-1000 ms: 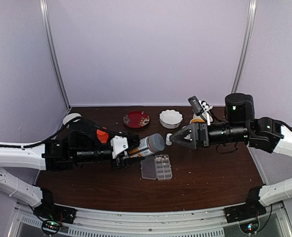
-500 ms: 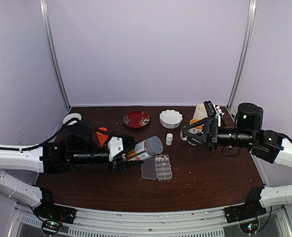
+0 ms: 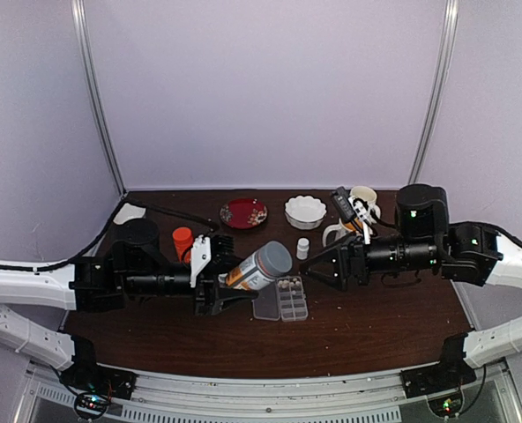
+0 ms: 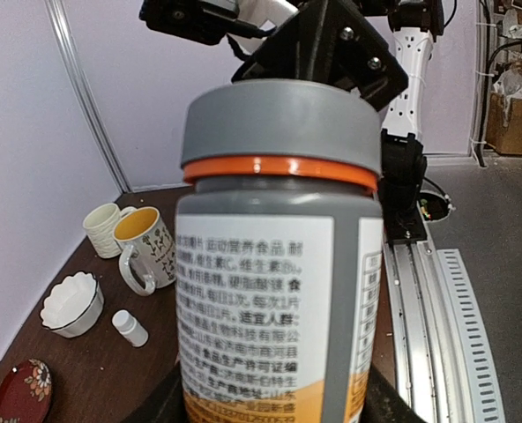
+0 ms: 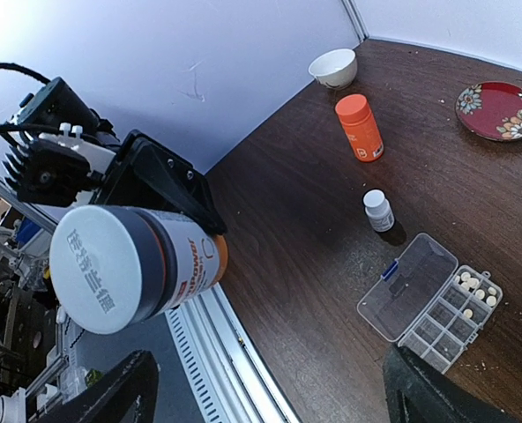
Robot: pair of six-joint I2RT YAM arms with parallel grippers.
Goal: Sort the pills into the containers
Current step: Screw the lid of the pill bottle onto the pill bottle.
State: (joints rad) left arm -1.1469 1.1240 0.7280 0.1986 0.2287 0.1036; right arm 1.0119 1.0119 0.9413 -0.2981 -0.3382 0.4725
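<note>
Pills: a few, whitish, in several cells at one end of the box, lid open, on the table below and between both tools.
Left tool: clenched on bottle, whose cap faces the right tool.
Right tool: spread wide, empty.
Step, likely: uncapping.
Next: right tool advances, closes squarely on cap, twists.

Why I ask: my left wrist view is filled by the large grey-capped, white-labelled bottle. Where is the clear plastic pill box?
Observer: The clear plastic pill box lies on the brown table, lid open flat, close by the cap end of the grey-capped bottle.
Operator: Any pills in it?
Observer: Yes, small whitish pills sit clustered at one end; most cells look empty.
Operator: And the right gripper?
Observer: The right gripper is open, facing the bottle, not touching it.
</note>
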